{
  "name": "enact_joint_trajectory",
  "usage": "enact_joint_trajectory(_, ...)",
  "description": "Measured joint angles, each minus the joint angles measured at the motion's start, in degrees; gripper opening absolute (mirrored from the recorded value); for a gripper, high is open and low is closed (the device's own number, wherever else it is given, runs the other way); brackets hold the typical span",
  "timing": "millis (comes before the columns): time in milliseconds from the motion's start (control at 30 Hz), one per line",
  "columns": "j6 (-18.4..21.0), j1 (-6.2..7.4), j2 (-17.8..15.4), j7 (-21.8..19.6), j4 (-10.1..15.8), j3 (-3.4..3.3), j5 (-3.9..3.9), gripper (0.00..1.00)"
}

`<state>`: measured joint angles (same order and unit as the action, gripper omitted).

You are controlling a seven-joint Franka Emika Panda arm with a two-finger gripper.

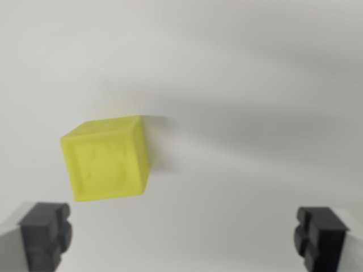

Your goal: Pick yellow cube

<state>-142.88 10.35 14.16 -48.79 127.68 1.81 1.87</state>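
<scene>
The claw [182, 235] stands with its two dark fingers spread wide apart, one fingertip [45, 232] at the wrist view's lower left and the other at its lower right, and nothing between them. One yellow cube [106, 158] sits on the pale tabletop [255, 113], beyond the fingertips and toward the wrist view's left, nearer the left finger but not touching it. It appears turned at an angle, with a raised mark on its front face too blurred to read. No tabletop edge or corner shows.
</scene>
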Motion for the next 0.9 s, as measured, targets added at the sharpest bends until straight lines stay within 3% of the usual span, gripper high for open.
enact_joint_trajectory(900,-8.54,4.20,6.98,-1.07,2.28,0.00,0.01,1.00)
